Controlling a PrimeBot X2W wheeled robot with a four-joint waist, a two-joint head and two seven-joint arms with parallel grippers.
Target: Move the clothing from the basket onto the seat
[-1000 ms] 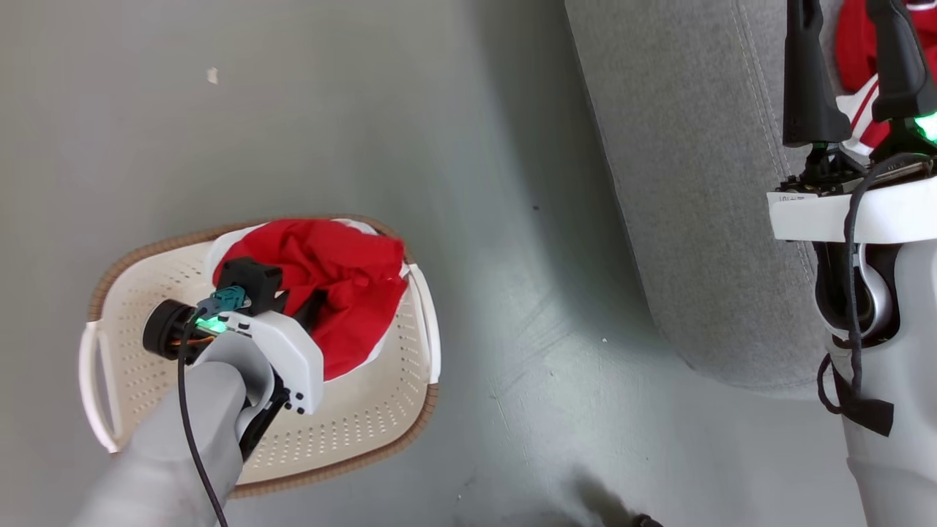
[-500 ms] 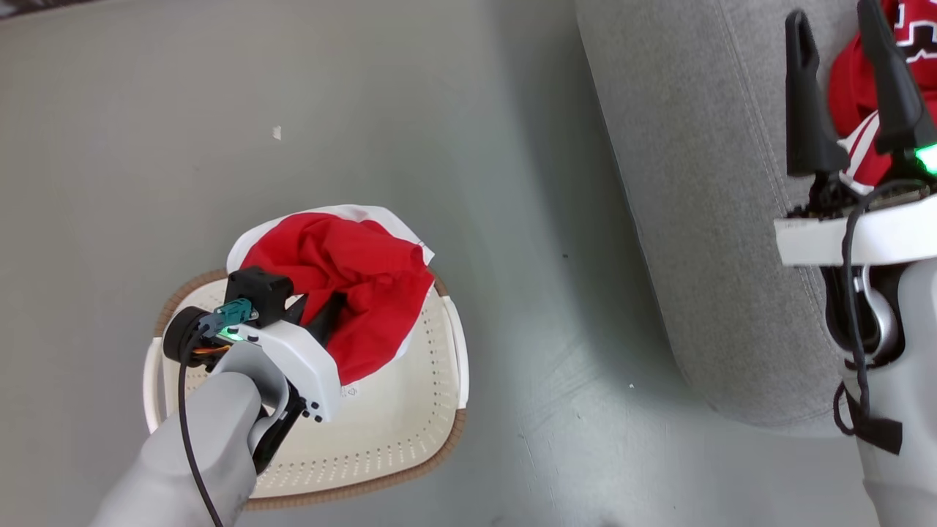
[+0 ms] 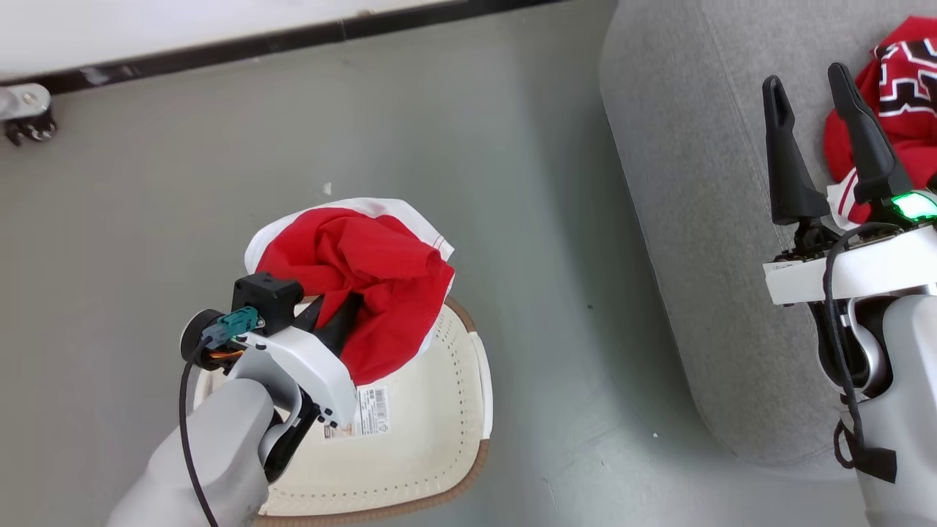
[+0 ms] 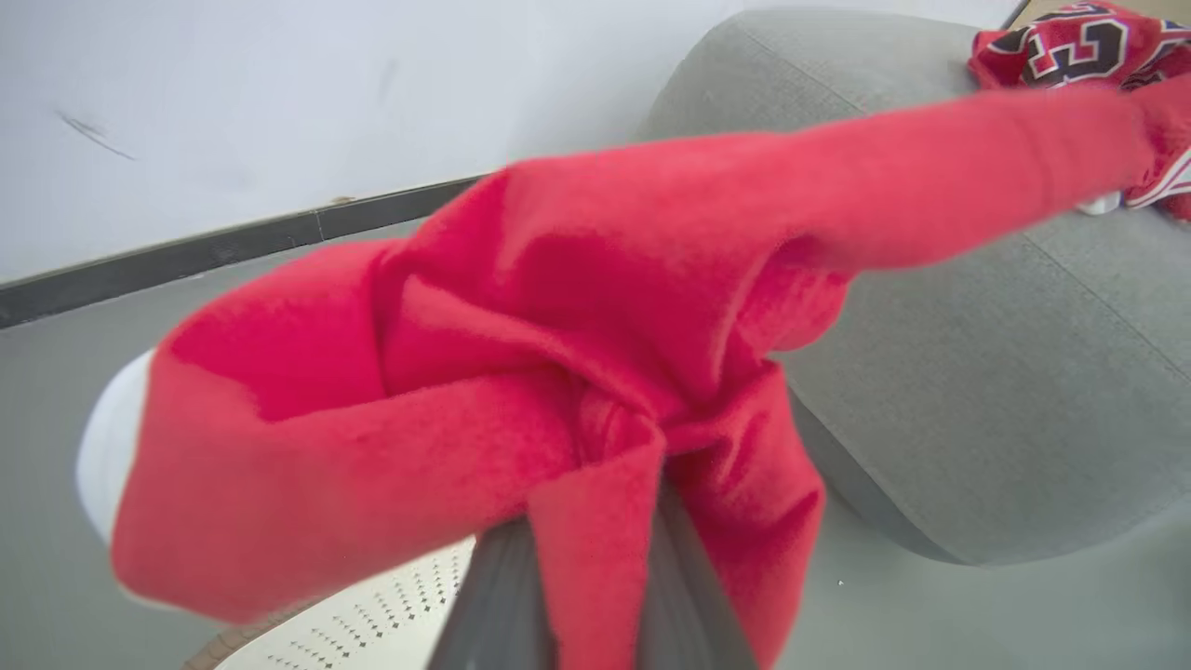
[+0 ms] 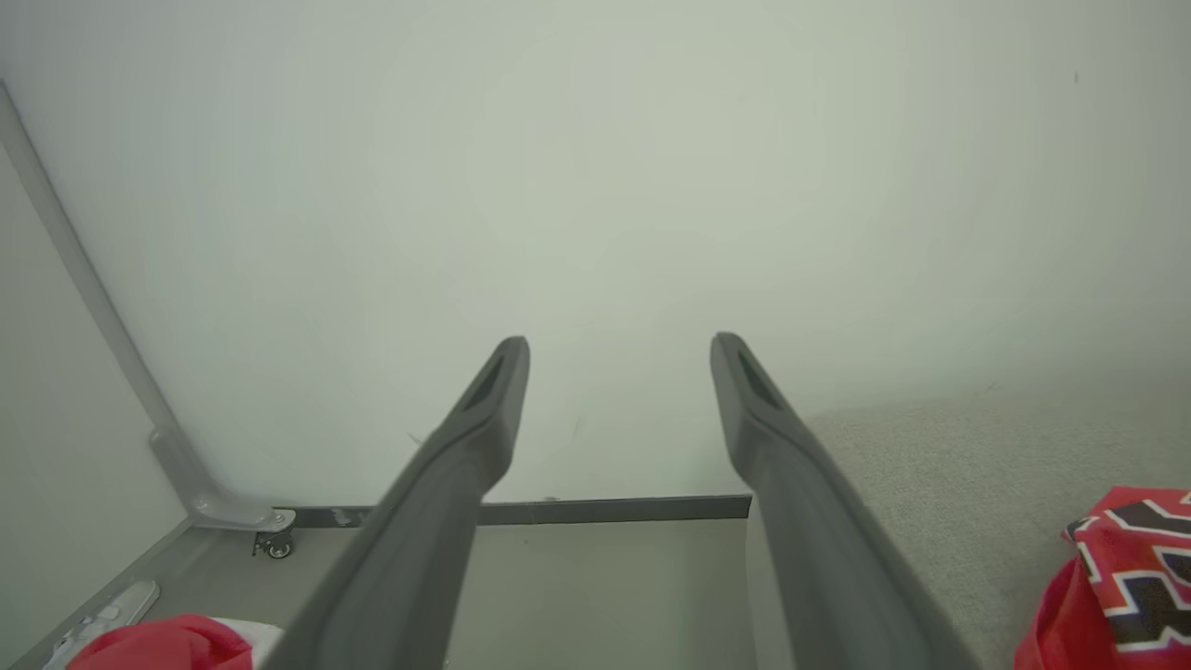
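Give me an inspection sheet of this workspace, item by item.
Surface: smooth grey floor.
Job's things: cream-white perforated plastic basket with brown rim; red soft garment with white panel lifted above it; red garment with black-and-white lettering lying on the big grey woven upholstered seat.
Clutter: small white scrap on floor; barcode label inside basket.
End effectors: left end effector shut on the lifted garment; right end effector open, holding nothing.
Cables: black cable along left forearm; black cable loop at right wrist.
Surroundings: white wall, dark baseboard; castor at wall.
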